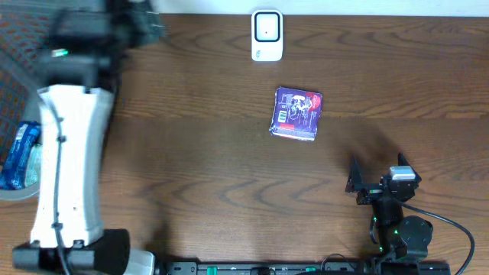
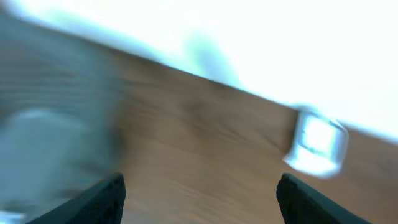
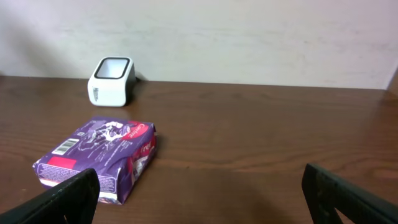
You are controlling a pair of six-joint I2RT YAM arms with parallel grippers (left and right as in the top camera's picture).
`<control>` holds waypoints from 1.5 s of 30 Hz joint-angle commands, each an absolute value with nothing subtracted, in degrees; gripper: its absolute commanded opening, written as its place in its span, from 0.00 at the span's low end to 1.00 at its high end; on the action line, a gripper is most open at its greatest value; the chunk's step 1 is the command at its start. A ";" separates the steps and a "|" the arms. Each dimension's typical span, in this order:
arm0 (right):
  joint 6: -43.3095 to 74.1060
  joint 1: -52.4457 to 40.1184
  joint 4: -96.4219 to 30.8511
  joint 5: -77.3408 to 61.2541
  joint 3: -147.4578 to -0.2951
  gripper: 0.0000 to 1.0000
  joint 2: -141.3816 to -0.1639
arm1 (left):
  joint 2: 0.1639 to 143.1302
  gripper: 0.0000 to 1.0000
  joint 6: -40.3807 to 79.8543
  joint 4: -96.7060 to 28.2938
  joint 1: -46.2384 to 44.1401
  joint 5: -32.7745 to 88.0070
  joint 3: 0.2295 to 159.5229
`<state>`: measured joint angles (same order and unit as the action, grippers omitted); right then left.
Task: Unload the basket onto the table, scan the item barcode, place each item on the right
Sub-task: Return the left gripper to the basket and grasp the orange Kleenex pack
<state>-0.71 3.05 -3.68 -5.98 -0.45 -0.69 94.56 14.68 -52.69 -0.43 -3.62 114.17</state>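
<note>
The item, a purple packet (image 1: 296,114) with a white barcode label on its left side, lies flat on the wooden table. A white scanner (image 1: 267,35) stands at the far edge, behind the packet. My left gripper (image 2: 200,200) is open over bare wood with nothing between its fingers; its view is blurred, and the scanner (image 2: 317,146) shows ahead to the right. My right gripper (image 1: 377,169) sits at the near right, open and empty. In its view (image 3: 202,199) the packet (image 3: 99,155) lies ahead to the left, with the scanner (image 3: 112,73) behind it.
A mesh basket (image 1: 15,195) at the left table edge holds a blue packet (image 1: 19,153). The white left arm (image 1: 69,153) stretches along the left side. A pale wall runs behind the table's far edge.
</note>
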 commanded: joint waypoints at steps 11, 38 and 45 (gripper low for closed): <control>-1.56 3.33 -3.86 -6.33 -0.34 0.99 -0.38 | 99.79 0.67 15.07 -64.45 26.92 -8.84 112.75; -1.56 3.33 -3.86 -6.35 -0.34 0.99 -0.38 | 122.41 0.67 9.61 -68.29 28.21 -10.07 101.97; -1.56 3.33 -3.86 -6.35 -0.34 0.99 -0.38 | 122.41 0.67 4.40 -62.50 28.23 -11.70 95.15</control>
<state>-0.71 3.05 -3.66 -5.98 -0.45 -0.69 121.73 8.45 -63.70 28.38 -10.33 97.30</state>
